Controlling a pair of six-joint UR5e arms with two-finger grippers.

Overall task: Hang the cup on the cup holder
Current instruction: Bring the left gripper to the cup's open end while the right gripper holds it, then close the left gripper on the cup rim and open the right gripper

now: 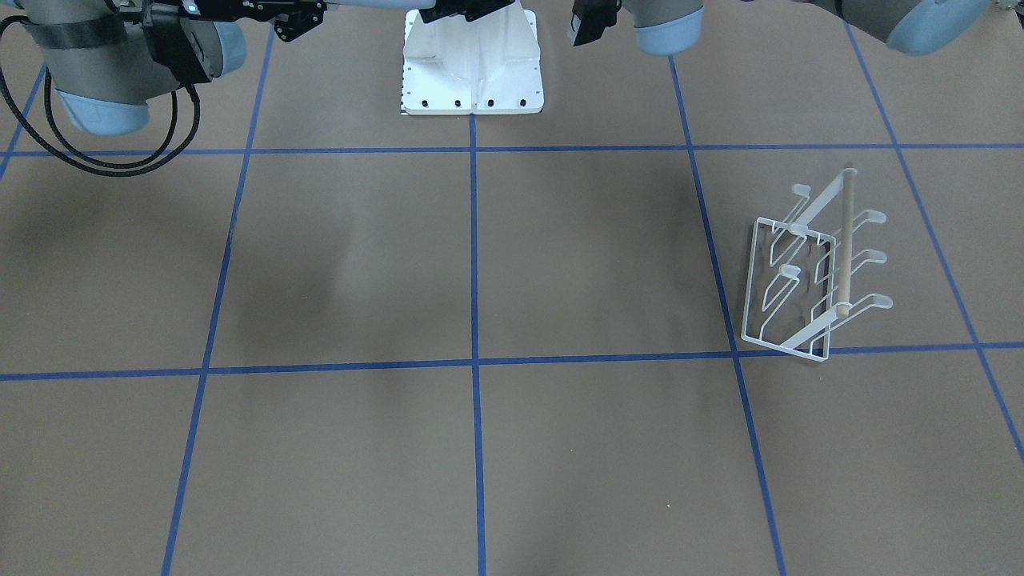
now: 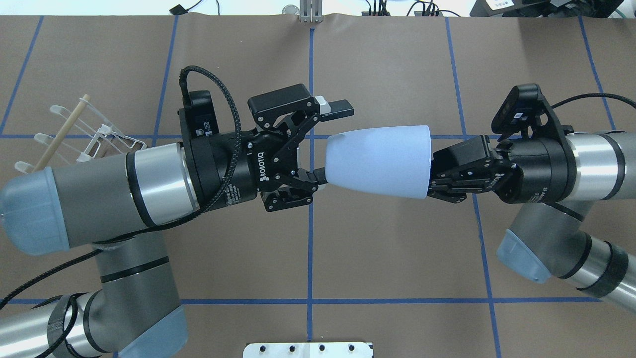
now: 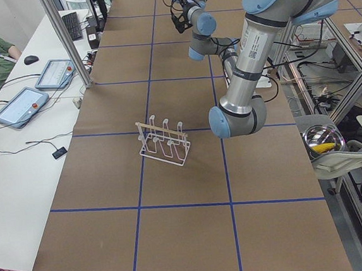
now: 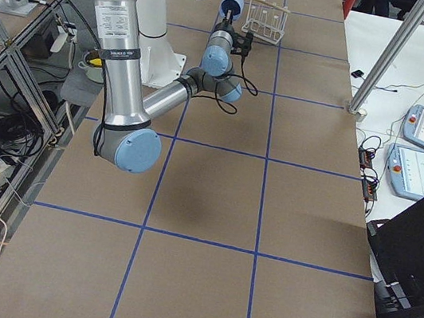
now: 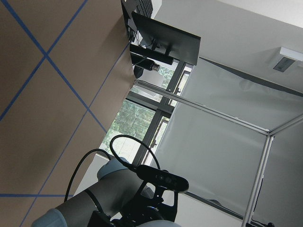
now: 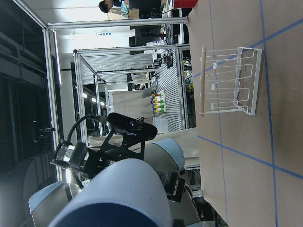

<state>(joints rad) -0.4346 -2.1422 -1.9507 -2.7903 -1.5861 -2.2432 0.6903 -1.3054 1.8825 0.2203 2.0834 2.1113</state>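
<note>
The cup (image 2: 377, 161) lies on its side in the air, above the middle of the desk (image 1: 360, 264). Its wide rim points right and its narrow base left. The right gripper (image 2: 437, 174) comes in from the right, and its jaws pinch the cup at the rim edge. The left gripper (image 2: 332, 141) faces it from the left with its jaws spread wide. One finger reaches out above the cup's base end, apart from it. The other ends right at the base edge; whether it touches cannot be told.

The rack (image 1: 816, 272) stands upright on the left part of the desk, well apart from the cup. Its prongs point up and its wooden rod (image 1: 844, 240) runs along the top. In the overhead view the left arm (image 2: 99, 199) crosses between cup and rack and hides part of the rack. The far corner of the base frame sits on a blue tape line (image 1: 560, 358). Bare brown desk shows on every side of the rack, which stands well in from the desk's left edge.
</note>
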